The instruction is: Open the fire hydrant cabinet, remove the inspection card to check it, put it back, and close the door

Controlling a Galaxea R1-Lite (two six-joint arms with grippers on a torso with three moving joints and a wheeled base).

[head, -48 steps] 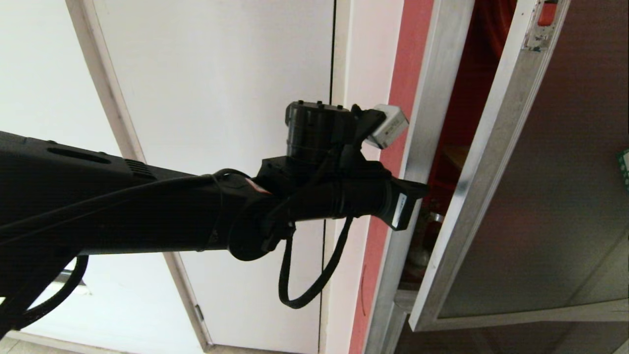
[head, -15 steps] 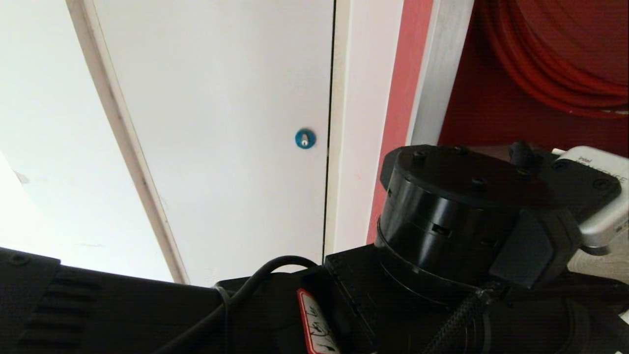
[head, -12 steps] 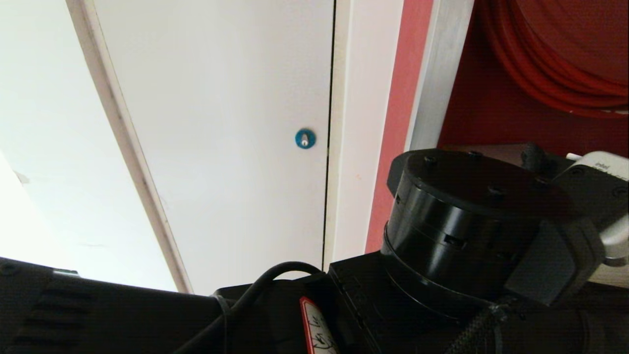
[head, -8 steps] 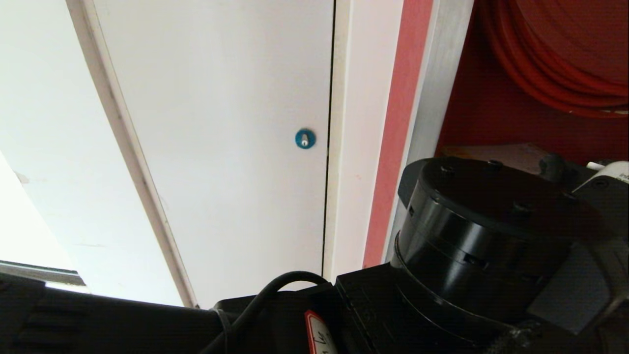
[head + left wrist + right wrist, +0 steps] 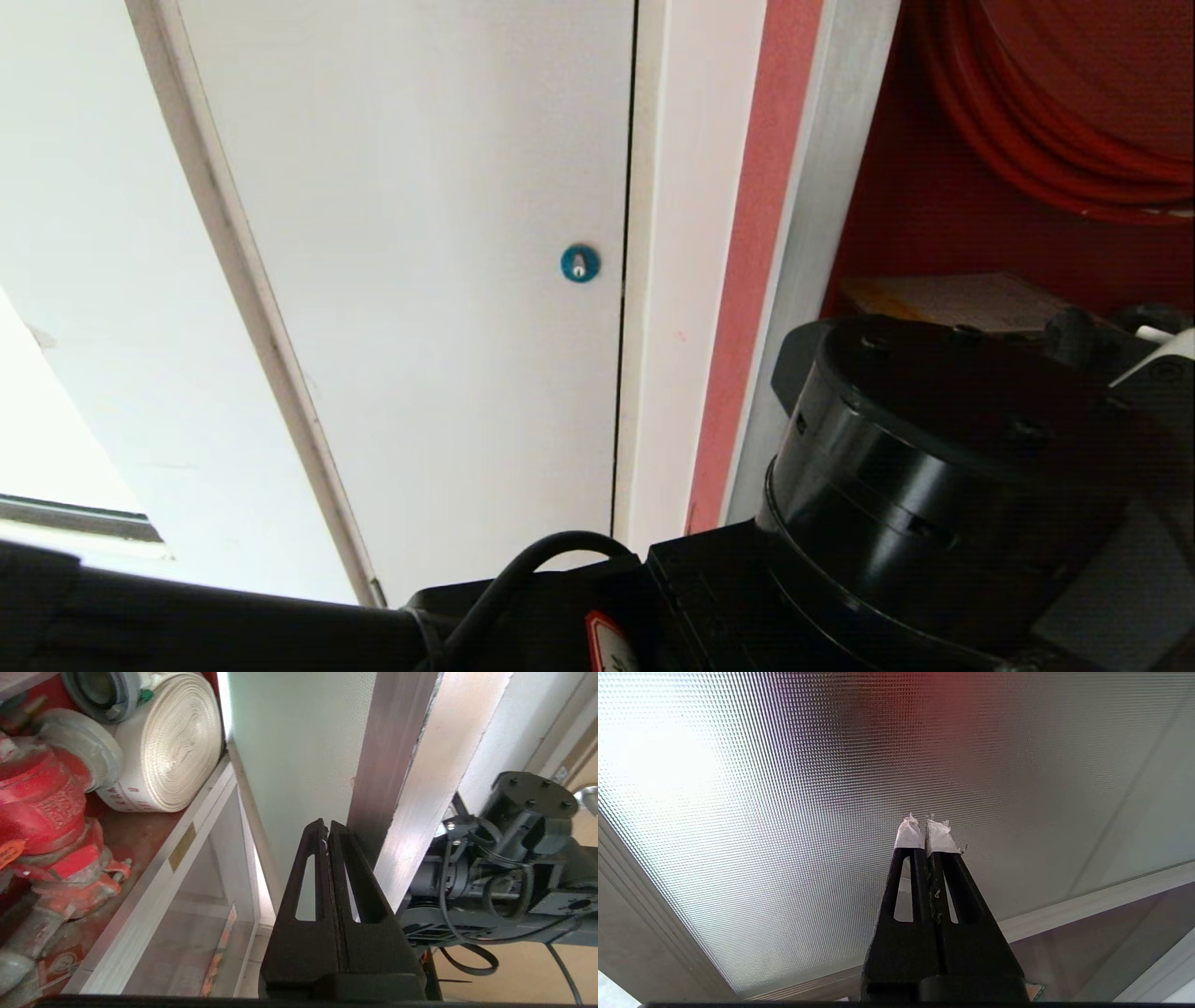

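Beside the silver-grey fire hydrant cabinet (image 5: 392,779) frame edge, I am keeping my left gripper (image 5: 327,828) closed and empty; one white rolled hose (image 5: 163,746) is lying inside, and my right gripper (image 5: 927,828) is closed too.

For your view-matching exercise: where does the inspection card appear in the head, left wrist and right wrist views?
Head view: inspection card lies flat below the red hose coil, right of centre.
Left wrist view: its pale edge shows in the top left corner.
Right wrist view: not in it.
Shared landmark: silver frame post, in head and left wrist views.
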